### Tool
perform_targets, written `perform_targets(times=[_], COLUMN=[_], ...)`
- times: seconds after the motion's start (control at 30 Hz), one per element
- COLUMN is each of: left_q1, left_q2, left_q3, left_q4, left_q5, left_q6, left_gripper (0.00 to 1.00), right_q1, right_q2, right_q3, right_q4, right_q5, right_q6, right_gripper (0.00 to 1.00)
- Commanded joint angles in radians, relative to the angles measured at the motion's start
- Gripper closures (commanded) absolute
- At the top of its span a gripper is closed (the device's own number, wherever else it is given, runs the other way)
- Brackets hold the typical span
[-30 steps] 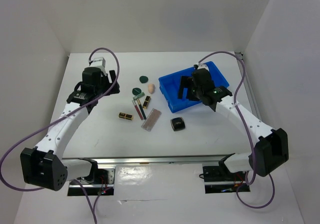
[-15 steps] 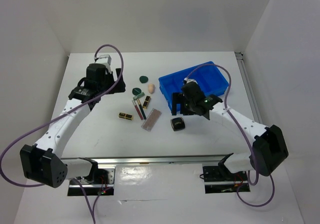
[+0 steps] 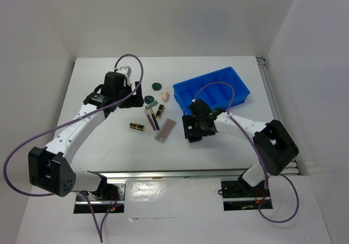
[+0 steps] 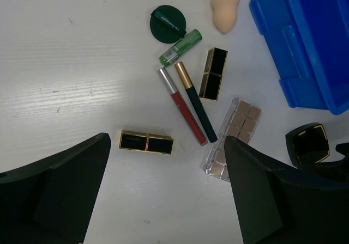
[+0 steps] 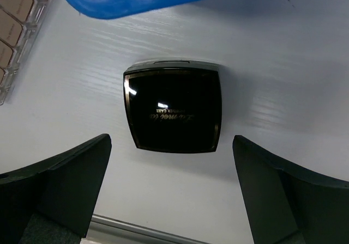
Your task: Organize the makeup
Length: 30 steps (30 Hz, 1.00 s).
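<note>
The makeup lies loose on the white table. In the left wrist view I see a dark green round compact (image 4: 168,24), a peach sponge (image 4: 224,10), a green tube (image 4: 180,47), two black-gold lipsticks (image 4: 213,73) (image 4: 146,142), a red pencil (image 4: 182,107), a dark green pencil (image 4: 196,101), a pink palette (image 4: 233,138) and the black square compact (image 4: 309,144). My left gripper (image 4: 166,200) is open above the table near the lower lipstick. My right gripper (image 5: 172,195) is open, low over the black square compact (image 5: 173,110), its fingers on either side and apart from it.
The blue divided tray (image 3: 211,91) stands right of the makeup, just behind the right gripper (image 3: 193,129). A second dark green compact (image 3: 157,84) lies behind the sponge (image 3: 164,96). The left gripper (image 3: 131,94) hangs at the cluster's left. White walls enclose the table.
My right gripper has moved from over the blue tray forward and left, down to the black square compact. My left gripper has moved right toward the makeup cluster.
</note>
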<state>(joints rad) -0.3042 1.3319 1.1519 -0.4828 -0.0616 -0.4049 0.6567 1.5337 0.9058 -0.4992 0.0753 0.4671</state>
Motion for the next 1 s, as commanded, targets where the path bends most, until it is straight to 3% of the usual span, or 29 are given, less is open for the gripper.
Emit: perform_targets(times=[0.0,0.2,0.3,0.47,0.5,0.6,0.83,0.97], left_q1=[-0.007,-0.007,-0.007,-0.007,-0.007,-0.007,-0.007,-0.007], left_q2=[-0.003,-0.003,0.007,-0.002,-0.002,-0.002,-0.002,-0.002], left_q3=[0.002,-0.017,-0.017,-0.017,-0.017,-0.017,0.028,0.086], left_q4=[0.003,0.013,0.013,0.004,0.004,0.004,-0.02,-0.05], left_q5=[0.014,0.014,0.014,0.014,0.014,0.014,-0.015,-0.04], left_q6=[-0.022,-0.031,-0.031,-0.031,-0.031,-0.031,-0.02,0.018], left_gripper=[0.0,0.0,0.0,0.0,0.0,0.0,0.0,0.0], right_q1=[0.004,0.027,0.04,0.06,0.07,0.07,0.08,-0.004], right_q2=[0.019,0.1,0.126,0.137,0.126,0.068,-0.156,-0.19], right_q3=[0.007,0.041,0.051,0.042,0.042,0.051,0.149,0.278], right_q4=[0.077,0.1,0.091,0.091,0.082,0.035,-0.15,-0.197], right_q5=[-0.011,0.026,0.079,0.122,0.123,0.123,0.149,0.193], right_q6=[-0.044,-0.053,-0.044,-0.012,-0.012,0.002,0.024,-0.008], right_gripper=[0.0,0.0,0.05,0.27,0.36,0.52,0.52,0.52])
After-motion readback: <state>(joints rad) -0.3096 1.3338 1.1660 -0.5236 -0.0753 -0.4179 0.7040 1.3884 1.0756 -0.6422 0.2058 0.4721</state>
